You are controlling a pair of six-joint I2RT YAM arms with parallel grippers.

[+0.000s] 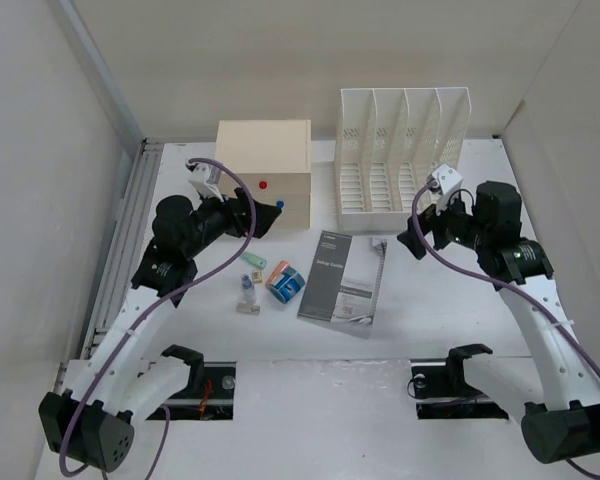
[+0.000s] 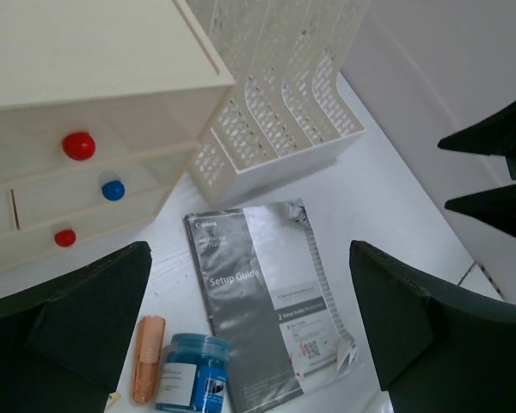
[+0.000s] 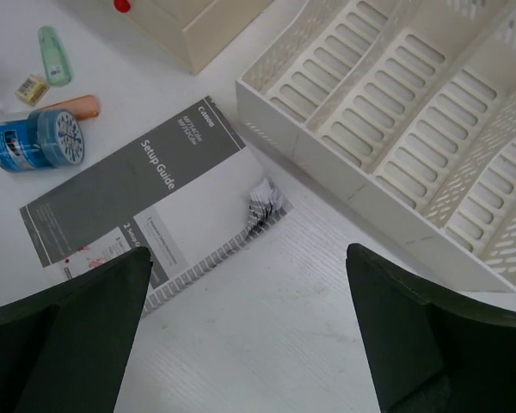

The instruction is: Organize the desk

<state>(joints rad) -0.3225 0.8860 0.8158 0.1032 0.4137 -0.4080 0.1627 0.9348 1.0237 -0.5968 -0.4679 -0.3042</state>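
Sorting seems barely begun. The left end effector [image 1: 263,218] and right end effector [image 1: 412,228] hover spread and empty above the desk surface [image 1: 430,330], which spans the view. Next, likely: pinch the Setup Guide booklet [image 1: 342,280] mid-surface for the far-edge file rack [image 1: 400,150].

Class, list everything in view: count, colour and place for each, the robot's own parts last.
desk: one, white, beneath everything.
drawer box: one, cream, far left-centre.
knobs: three, two red, one blue, drawer fronts.
file rack: one, white, right of the drawer box.
booklet: one, grey and white, before the file rack.
jar: one, blue, on its side left of the booklet.
tube: one, orange, beside the jar.
capsule-shaped item: one, pale green, before the drawer box.
small square item: one, yellowish, near the tube.
left gripper: one, black, jaws open, by the drawer box.
right gripper: one, black, jaws open, before the file rack.
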